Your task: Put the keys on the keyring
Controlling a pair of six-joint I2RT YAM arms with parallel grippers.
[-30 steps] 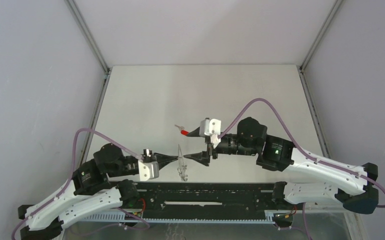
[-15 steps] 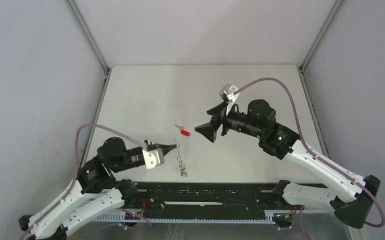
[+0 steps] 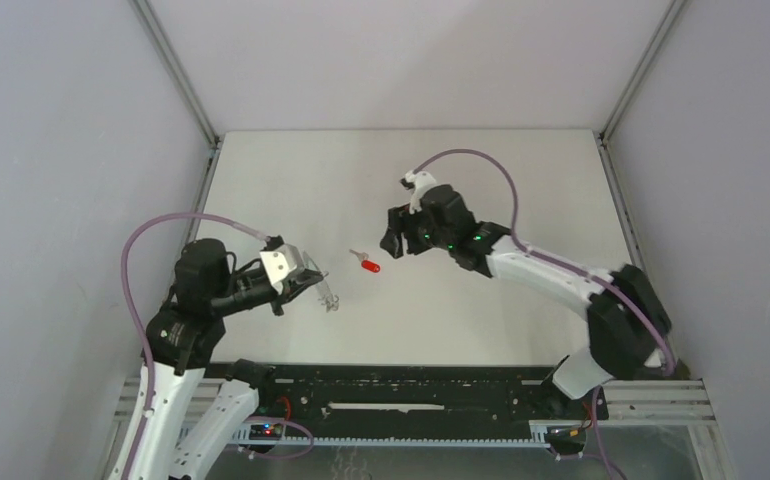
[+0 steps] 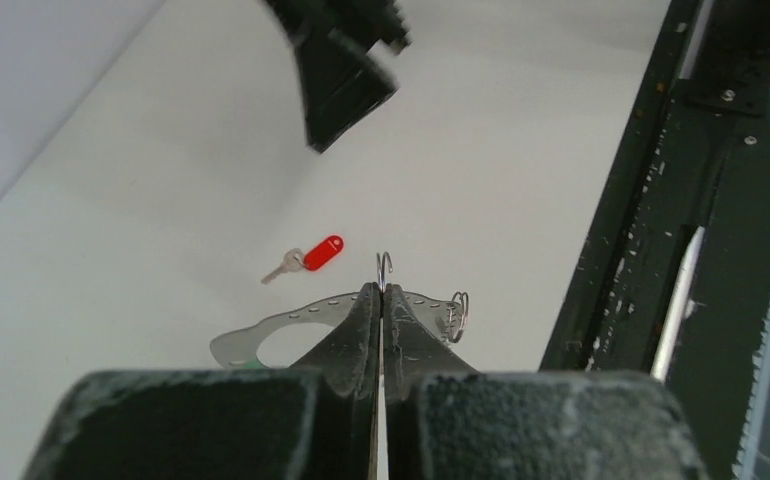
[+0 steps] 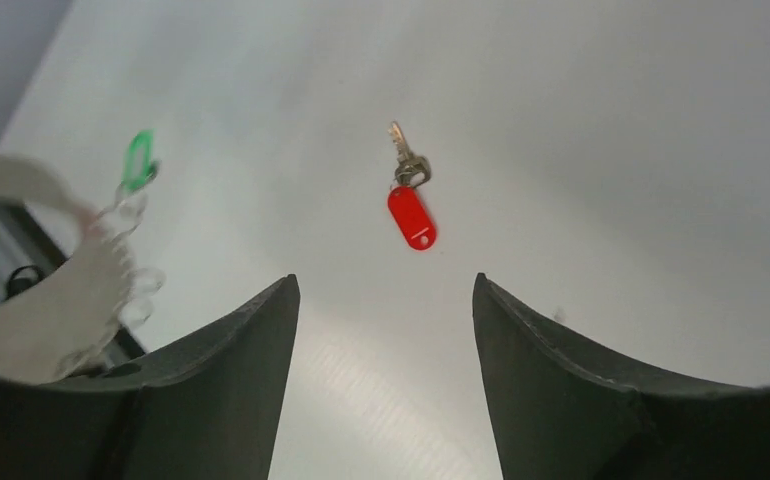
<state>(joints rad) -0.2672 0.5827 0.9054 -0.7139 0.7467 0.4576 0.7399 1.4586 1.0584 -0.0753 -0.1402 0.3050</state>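
- Since half a second ago the left gripper (image 3: pixel 311 287) has kept the keyring (image 3: pixel 329 298) clear of the table (image 3: pixel 521 180) and drawn back. The right gripper (image 3: pixel 392 244) has swung round to point down near the red key (image 3: pixel 369 265), which has not shifted.
- The left gripper's fingers are pinched fully together on the keyring. In the left wrist view the limp loop (image 4: pixel 291 322) sags to either side of the tips, and a small wire ring stands just past them.
- The green key (image 5: pixel 139 158) hangs off to the right gripper's left, beside the dangling keyring. It looks threaded already (I judge this only from how it hangs).
- The right gripper's fingers are spread wide and hold nothing. The red key (image 5: pixel 410 217) lies flat ahead of them, roughly centred in the gap, with its blade pointing away.
- The step in hand looks like picking up the red key.
- To do it well, the right gripper comes straight down, keeping the key centred between its fingers.
- It should close on the red plastic head, not the thin blade, so the hole end stays free for threading.
- The key lies flat, so the fingertips need to reach the table surface or they may slide over it.
- The left gripper should hold the ring still, out in front of its tips.
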